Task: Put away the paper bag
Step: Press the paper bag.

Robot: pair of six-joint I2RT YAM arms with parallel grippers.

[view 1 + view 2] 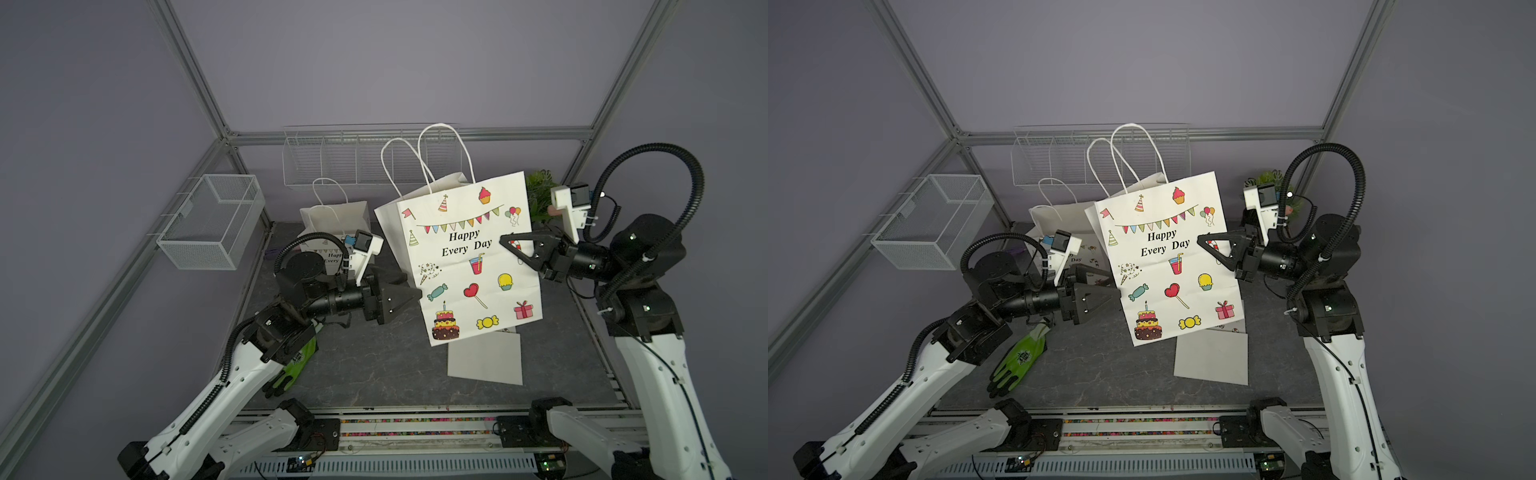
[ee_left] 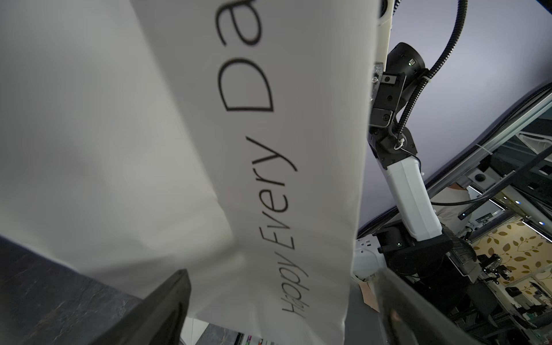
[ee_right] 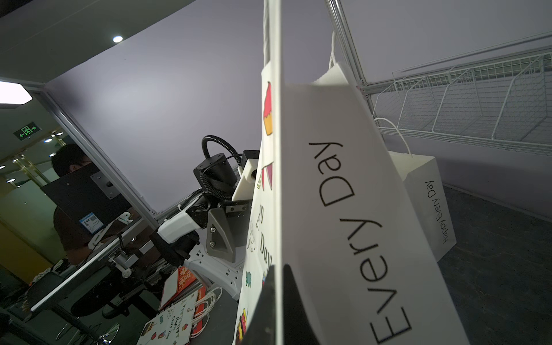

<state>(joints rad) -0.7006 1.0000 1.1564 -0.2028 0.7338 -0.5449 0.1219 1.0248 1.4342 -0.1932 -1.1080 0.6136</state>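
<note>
The smooth white paper bag (image 1: 465,257), opened out and creased, with printed party pictures and twisted cord handles, hangs tilted above the dark stone-patterned table (image 1: 374,365). The right gripper (image 1: 503,241) is clenched on its side edge. The left gripper (image 1: 413,286) gapes at the opposite edge.

Robot test cell inside an office-type lab.
Alu frame (image 1: 399,135) w/ plain grey walls (image 1: 374,62); left arm (image 1: 245,365) & right arm (image 1: 648,374) mounted on a front rail (image 1: 415,426). Beyond the frame, per right wrist cam: exit sign (image 3: 27,130), ceiling light (image 3: 117,39), person (image 3: 70,161) behind a monitor (image 3: 77,197).
</note>
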